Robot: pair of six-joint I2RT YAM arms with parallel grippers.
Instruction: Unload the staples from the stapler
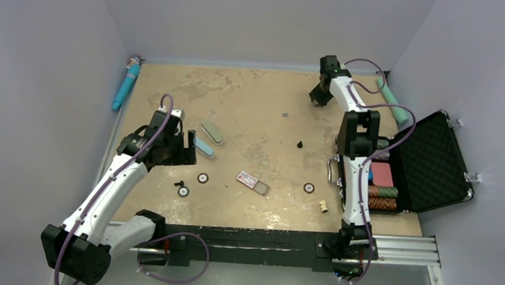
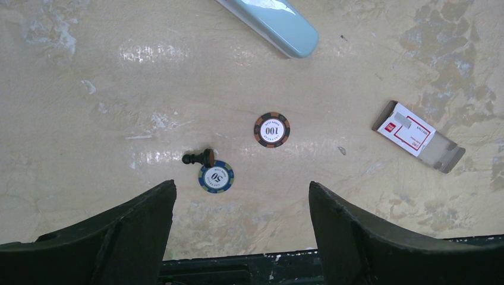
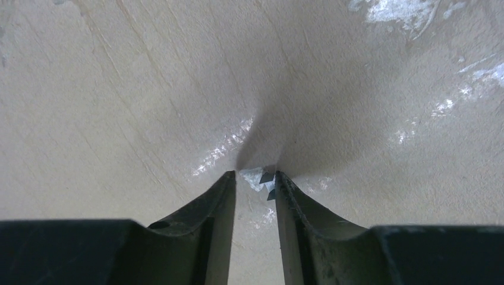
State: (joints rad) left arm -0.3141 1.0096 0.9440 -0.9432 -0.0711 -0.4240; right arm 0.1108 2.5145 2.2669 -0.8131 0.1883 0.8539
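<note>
Lying along the left wall was a teal tube (image 1: 126,83), and to its right the left gripper (image 1: 186,141) hung above the table (image 1: 252,90) with its fingers (image 2: 142,219) spread wide and nothing between them. Just beside it lay a pale blue stapler piece (image 1: 204,146) and a grey-green stapler piece (image 1: 212,132), side by side and slanted the same way. Nearer the arms sat a blue chip (image 2: 216,177) marked 50, with a toppled black pawn (image 2: 199,158) touching its edge, and a brown chip (image 2: 272,129) marked 100 a little apart. Further right lay a red-and-white card box (image 1: 252,182). The staples (image 1: 284,115) lay as a tiny grey strip on the bare tabletop past the middle, well apart from both grippers, with a small black peg (image 1: 299,144) standing near them. Another chip (image 1: 309,188) and a beige cork (image 1: 323,206) came next. The right gripper (image 1: 317,99) pointed down at the far side of the table, its fingers (image 3: 208,214) drawn narrow and closing on a shiny metal sliver (image 3: 259,176) at their tips; I could not tell whether that was more staples. An open black case (image 1: 432,158) stood at the right edge
</note>
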